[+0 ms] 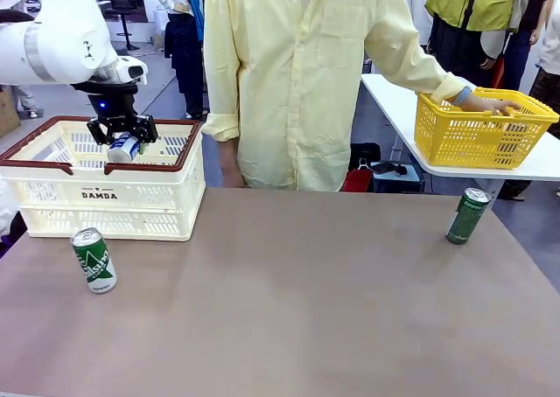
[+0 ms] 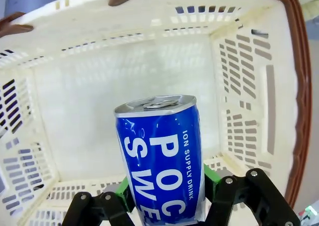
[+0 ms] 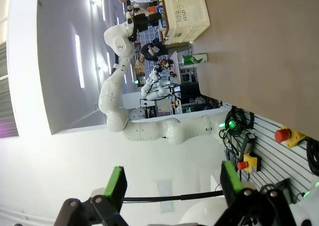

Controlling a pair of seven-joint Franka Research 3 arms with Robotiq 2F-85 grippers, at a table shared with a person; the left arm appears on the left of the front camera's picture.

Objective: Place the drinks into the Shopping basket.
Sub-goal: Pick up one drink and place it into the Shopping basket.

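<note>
My left gripper (image 1: 122,140) is shut on a slim blue-and-white can (image 1: 123,147) and holds it over the open top of the cream-white Shopping basket (image 1: 166,205) at the table's left. The left wrist view has the blue can (image 2: 162,159) between the green pads (image 2: 211,175), with the basket's solid floor (image 2: 99,101) below. A green-and-white can (image 1: 94,260) stands on the table in front of the basket. Near the far right edge stands a slim dark green can (image 1: 467,215). My right gripper (image 3: 172,183) is open, away from the table, with nothing between its fingers.
A person in a pale yellow shirt (image 1: 297,73) stands at the table's far side, one hand on a bright yellow mesh basket (image 1: 481,130) on a white side table (image 1: 542,161). The brown tabletop (image 1: 297,301) is bare between the cans.
</note>
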